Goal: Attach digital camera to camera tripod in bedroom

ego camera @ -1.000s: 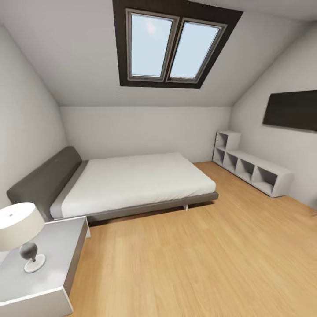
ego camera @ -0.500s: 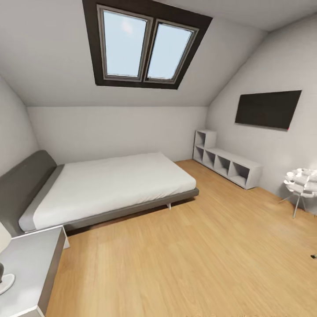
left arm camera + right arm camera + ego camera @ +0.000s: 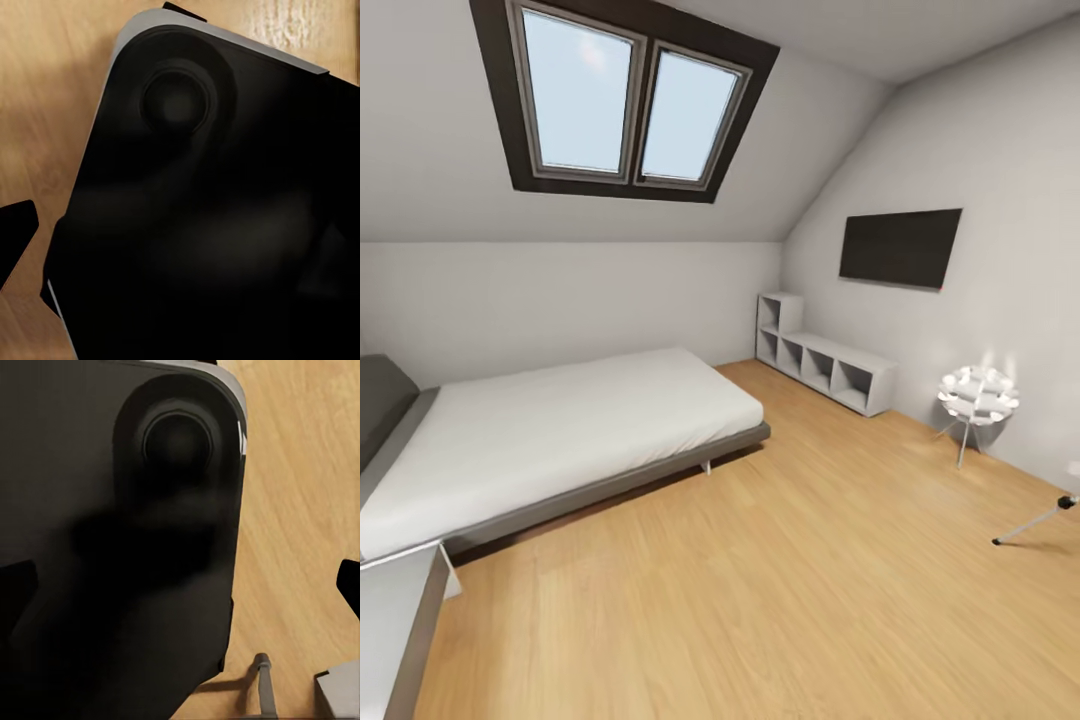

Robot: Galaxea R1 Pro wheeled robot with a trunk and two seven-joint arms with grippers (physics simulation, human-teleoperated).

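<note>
At the right edge of the head view, one silver leg of the camera tripod slants down to a black foot on the light wood floor; the rest of it is cut off. The digital camera is out of view. In the left wrist view my left gripper hangs over my own black base, one dark fingertip at the picture's edge. My right gripper also hangs over the base, a fingertip far out to the side. Both stand open and hold nothing.
The grey bed takes the left half of the bedroom, with a grey nightstand corner nearest me. A white cube shelf, a wall screen and a white floor lamp line the right wall. A skylight sits in the sloped ceiling.
The head camera has swung to the right, so the whole room slid left in the picture. The nightstand lamp left the view; the floor lamp and tripod leg came in.
</note>
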